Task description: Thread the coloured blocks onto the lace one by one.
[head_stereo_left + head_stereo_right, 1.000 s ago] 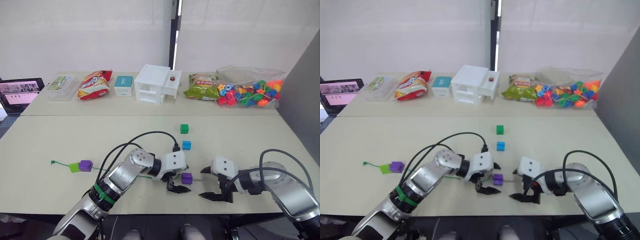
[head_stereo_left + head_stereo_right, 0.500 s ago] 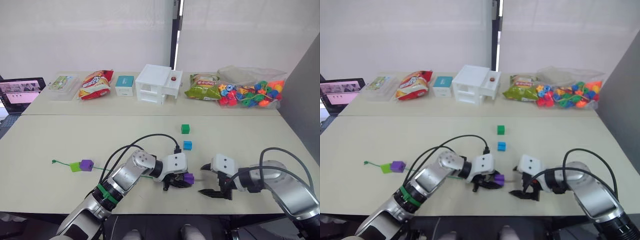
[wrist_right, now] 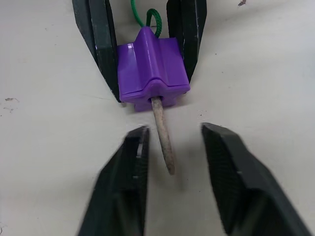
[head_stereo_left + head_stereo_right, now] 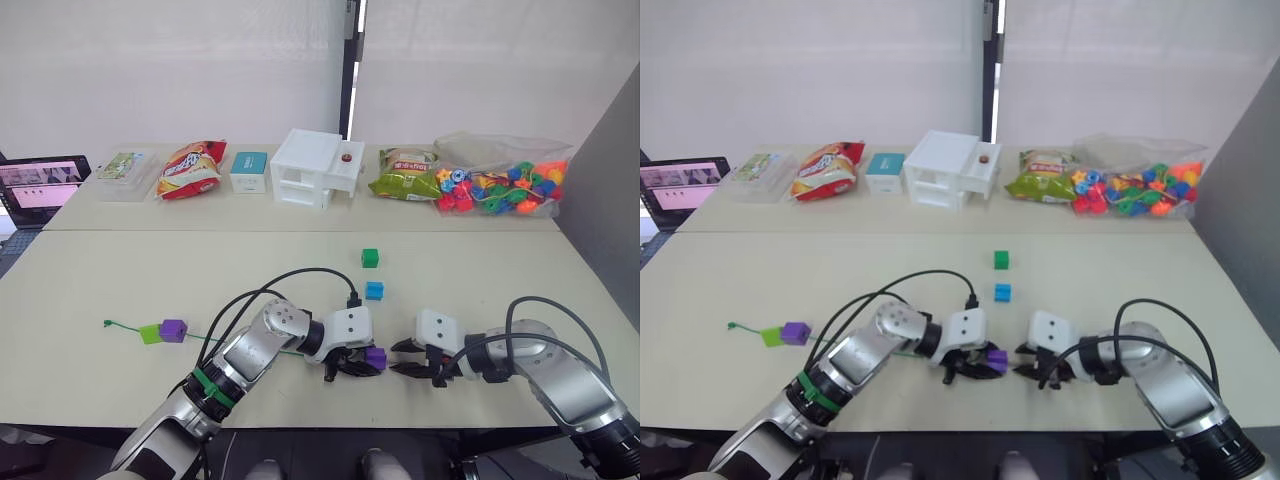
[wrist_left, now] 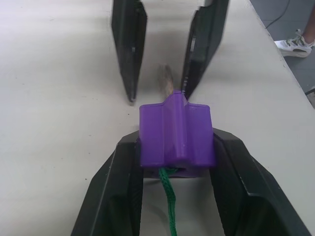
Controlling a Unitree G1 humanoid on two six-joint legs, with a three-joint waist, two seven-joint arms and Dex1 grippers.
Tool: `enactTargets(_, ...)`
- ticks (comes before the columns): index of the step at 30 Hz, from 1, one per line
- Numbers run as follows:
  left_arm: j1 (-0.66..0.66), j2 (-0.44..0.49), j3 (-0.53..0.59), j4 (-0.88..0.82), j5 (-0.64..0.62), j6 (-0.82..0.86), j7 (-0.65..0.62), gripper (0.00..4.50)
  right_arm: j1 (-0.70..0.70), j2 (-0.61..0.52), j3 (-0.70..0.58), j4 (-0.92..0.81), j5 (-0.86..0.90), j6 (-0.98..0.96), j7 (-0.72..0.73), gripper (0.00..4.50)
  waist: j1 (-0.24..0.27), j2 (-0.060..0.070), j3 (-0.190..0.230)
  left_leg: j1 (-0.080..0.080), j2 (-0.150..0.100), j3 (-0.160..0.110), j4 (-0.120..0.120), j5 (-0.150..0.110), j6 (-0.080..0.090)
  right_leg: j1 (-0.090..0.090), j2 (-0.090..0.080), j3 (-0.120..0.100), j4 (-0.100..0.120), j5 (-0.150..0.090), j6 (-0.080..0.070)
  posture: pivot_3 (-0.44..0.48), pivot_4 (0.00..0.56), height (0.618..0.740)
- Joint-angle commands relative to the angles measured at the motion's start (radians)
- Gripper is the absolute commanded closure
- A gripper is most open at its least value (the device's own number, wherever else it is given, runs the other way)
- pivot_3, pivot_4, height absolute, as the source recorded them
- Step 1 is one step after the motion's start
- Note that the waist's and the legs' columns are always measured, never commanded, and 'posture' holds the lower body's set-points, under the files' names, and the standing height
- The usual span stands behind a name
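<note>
Through purple block (image 3: 151,70): lace tip (image 3: 163,141) (wrist views).

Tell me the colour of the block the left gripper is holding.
Purple block, clearest in the right wrist view.

So the held block (image 4: 375,357) was the landmark, sitting near the front edge of the table (image 4: 120,290). The left gripper (image 5: 176,162) was clamped on it from the left, and the right gripper (image 3: 170,169) sat just right of it, fingers apart around the lace tip (image 3: 162,137) poking out. Two loose blocks (image 4: 373,290) lay behind it, and two threaded ones (image 4: 163,332) well off to its left on the lace (image 4: 125,326).
</note>
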Motion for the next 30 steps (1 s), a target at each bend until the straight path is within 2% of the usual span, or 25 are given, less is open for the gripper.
enactTargets(1,-0.005,0.003,0.013,-0.042,-0.006,-0.014,-0.009,3.13,-0.001,-0.013,-0.007,0.017,-0.022,-0.004,-0.008,4.21,0.0,0.0,0.0,0.0,0.0,0.0,0.0,0.0,0.0,0.0,0.0,0.0,0.0,0.0,0.0,0.0,0.15,0.74)
enactTargets(2,-0.004,0.006,0.015,-0.044,-0.007,-0.013,-0.009,3.13,-0.002,-0.014,-0.008,0.016,-0.02,-0.005,-0.004,4.46,-0.001,0.0,0.0,0.0,0.0,0.0,0.0,0.0,0.0,0.0,0.0,0.0,0.0,0.0,0.0,0.0,0.15,0.74)
enactTargets(3,-0.002,0.008,0.018,-0.047,-0.008,-0.011,-0.009,3.13,-0.003,-0.015,-0.009,0.014,-0.017,-0.009,0.0,4.5,-0.001,0.0,0.0,0.0,0.0,0.0,0.0,0.0,0.0,0.0,0.0,0.0,0.0,0.0,0.0,0.0,0.15,0.74)
enactTargets(9,0.006,0.03,0.035,-0.067,-0.011,-0.005,-0.007,3.13,-0.025,-0.022,-0.008,-0.022,-0.003,-0.014,0.028,4.5,-0.001,0.0,0.0,0.0,0.0,0.0,0.0,0.0,0.0,0.0,0.0,0.0,0.0,0.0,0.0,0.0,0.15,0.74)
enactTargets(13,0.045,0.092,0.086,-0.135,-0.038,0.029,-0.01,3.13,-0.054,-0.033,0.004,-0.043,-0.015,0.001,0.042,4.5,-0.005,0.0,0.0,0.0,0.0,0.0,0.0,0.0,0.0,-0.001,0.0,0.0,0.001,0.0,0.0,0.0,0.15,0.74)
enactTargets(21,0.208,0.372,0.284,-0.237,-0.136,0.002,-0.109,3.13,-0.101,-0.045,0.032,-0.073,-0.023,0.048,0.052,4.5,-0.013,0.0,0.0,0.0,0.0,0.0,-0.001,0.0,0.0,-0.004,0.0,0.0,0.005,0.0,0.0,0.0,0.15,0.74)
enactTargets(25,0.272,0.568,0.392,-0.079,-0.117,-0.177,-0.212,3.13,-0.116,-0.045,0.061,-0.096,-0.028,0.077,0.061,4.5,-0.015,0.0,0.0,0.0,0.001,0.0,-0.002,0.0,0.0,-0.005,0.0,0.0,0.004,0.0,0.0,0.0,0.15,0.74)
enactTargets(30,0.262,0.699,0.435,0.135,-0.099,-0.342,-0.31,3.13,-0.126,-0.031,0.088,-0.104,-0.033,0.092,0.053,4.5,-0.021,0.001,0.001,0.0,0.001,0.0,-0.002,0.0,0.0,-0.004,0.0,-0.001,0.003,0.0,0.0,0.0,0.15,0.74)
